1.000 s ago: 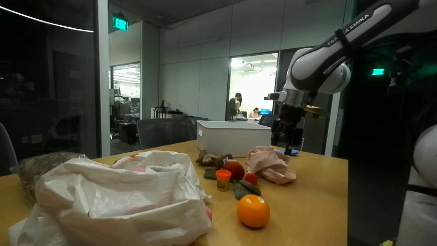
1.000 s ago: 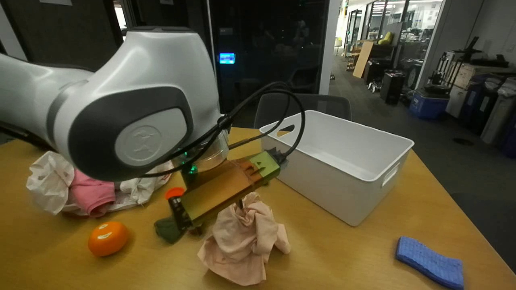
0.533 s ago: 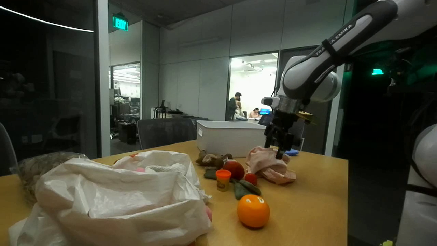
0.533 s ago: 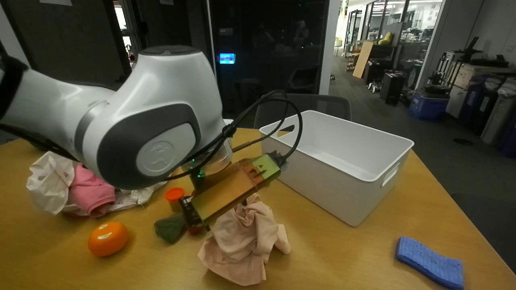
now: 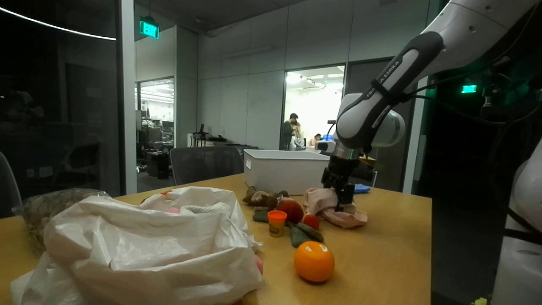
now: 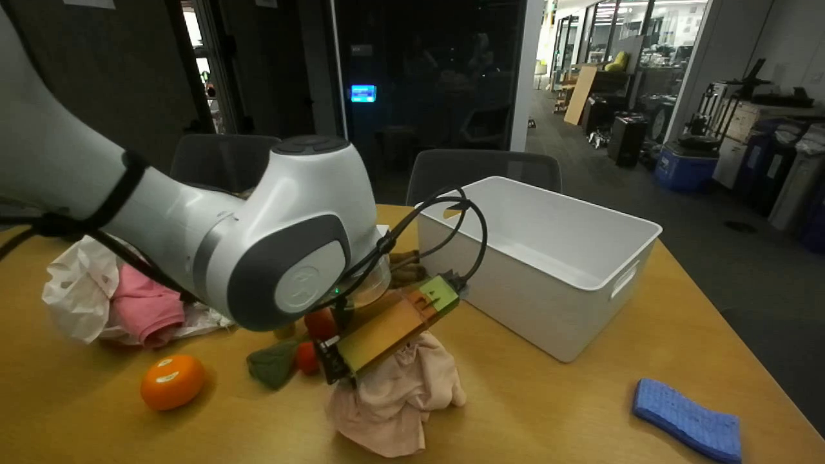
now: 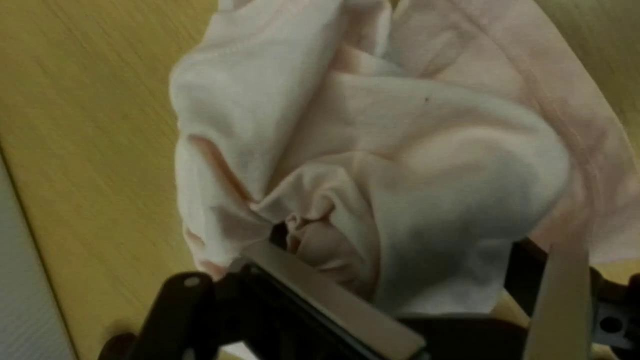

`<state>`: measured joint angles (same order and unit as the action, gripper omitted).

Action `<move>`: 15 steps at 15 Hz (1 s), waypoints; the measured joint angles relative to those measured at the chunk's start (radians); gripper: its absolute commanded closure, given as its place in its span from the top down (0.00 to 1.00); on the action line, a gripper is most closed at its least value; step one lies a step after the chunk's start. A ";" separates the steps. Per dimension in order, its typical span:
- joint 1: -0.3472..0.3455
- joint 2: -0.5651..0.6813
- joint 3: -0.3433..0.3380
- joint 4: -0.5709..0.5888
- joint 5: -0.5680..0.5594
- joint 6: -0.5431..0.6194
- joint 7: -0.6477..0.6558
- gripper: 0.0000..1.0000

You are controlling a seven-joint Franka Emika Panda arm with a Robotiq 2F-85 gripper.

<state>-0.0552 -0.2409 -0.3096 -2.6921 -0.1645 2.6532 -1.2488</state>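
My claw [image 7: 402,247] is released, spread astride the pink cloth [image 7: 450,150] on the table [image 6: 528,412]. In an exterior view, blue pad [image 6: 686,422] at the cloth's 3 o'clock, round orange object [image 6: 173,383] at 9.

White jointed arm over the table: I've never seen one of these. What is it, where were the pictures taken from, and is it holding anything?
It's a robot arm with a two-fingered gripper for a hand. Two pictures come from cameras outside the robot; the close-up, from one on its wrist. On the wooden table are a crumpled pale pink cloth, an open white bin, a white plastic bag, a small orange-lidded tub, a round orange fruit, real or toy, and a blue pad, among other things. Nothing looks held: the jaws stand open, with part of the pale pink cloth showing between them.
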 measured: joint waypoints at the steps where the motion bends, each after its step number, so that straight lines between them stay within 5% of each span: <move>1: -0.004 0.028 0.001 0.007 -0.006 0.011 0.000 1.00; 7: -0.035 0.162 0.017 0.064 -0.009 0.025 0.000 1.00; 8: -0.039 0.174 0.021 0.072 -0.007 0.023 0.000 0.75; 10: -0.046 0.190 0.027 0.082 -0.004 0.021 -0.002 0.67; 15: -0.062 0.202 0.042 0.100 0.016 -0.006 -0.019 0.28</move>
<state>-0.1169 -0.0390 -0.2676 -2.5920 -0.1486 2.6472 -1.2674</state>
